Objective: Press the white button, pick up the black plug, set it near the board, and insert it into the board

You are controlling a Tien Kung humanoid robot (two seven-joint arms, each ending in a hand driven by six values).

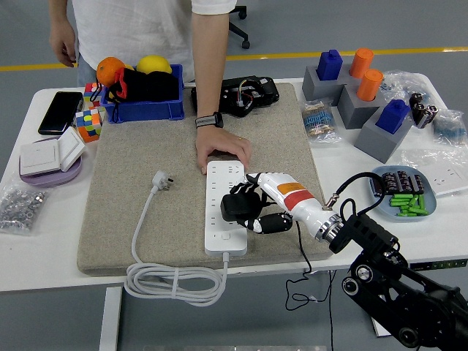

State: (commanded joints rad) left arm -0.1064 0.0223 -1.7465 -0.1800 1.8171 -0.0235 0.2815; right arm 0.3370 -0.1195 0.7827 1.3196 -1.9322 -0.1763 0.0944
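Note:
A long white power strip (225,207) lies on the beige mat (146,197), its white button (226,237) near the front end. My right hand (252,208) reaches in from the lower right and is shut on the black plug (235,207), holding it over the strip's right side about midway along. The plug's black cable (303,256) trails down over the table's front edge. A person's hand (221,148) presses on the strip's far end. My left arm is out of sight.
The strip's own white plug (160,179) lies on the mat, its cord coiled (175,281) off the front edge. A blue bin (143,108), a phone (58,111) and cubes sit back left. Grey blocks (384,131) and a battery dish (428,201) stand to the right.

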